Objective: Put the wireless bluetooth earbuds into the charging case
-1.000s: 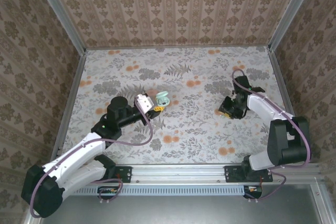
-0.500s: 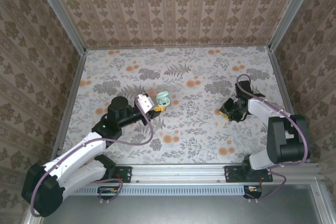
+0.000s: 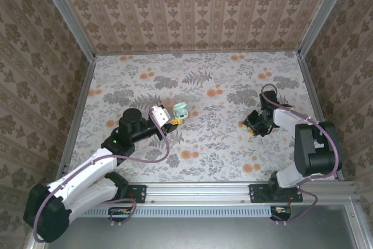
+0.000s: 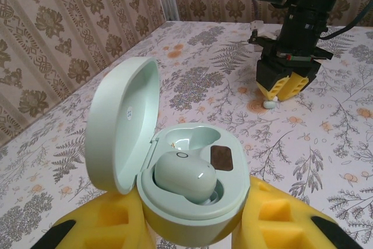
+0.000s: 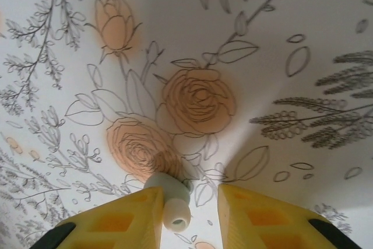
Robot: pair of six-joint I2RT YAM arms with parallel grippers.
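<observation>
We find the task half done and the pick-up of the second earbud in hand. The left gripper [image 4: 192, 228] is clamped on the base of the charging case [image 4: 201, 211], holding it off the table [image 3: 221, 144] with its lid [image 4: 125, 123] thrown fully back. One seated earbud [image 4: 183, 176] sits in the nearer socket, and the empty socket [image 4: 195, 138] behind it shows a bare, glossy well. The right gripper [image 5: 189, 193] stands well apart from the case, on the far right of the table, pointing straight down with its tips at the surface. Its jaws are narrowly parted around the loose earbud [image 5: 168, 199], which lies on the floral cloth between them. In the wrist view the bud rests against the finger on the left, while a clear gap separates it from the other finger, so we judge it not yet gripped. The next move calls for the right jaws to close squarely on the bud without squeezing it sideways, since it is small, rounded and smooth and looks likely to roll or pop out. Once it is secure, we judge that the arm must lift, cross to the case and present the bud in the orientation that matches the empty socket. We note that the left arm needs to keep the case steady and open for that insertion
</observation>
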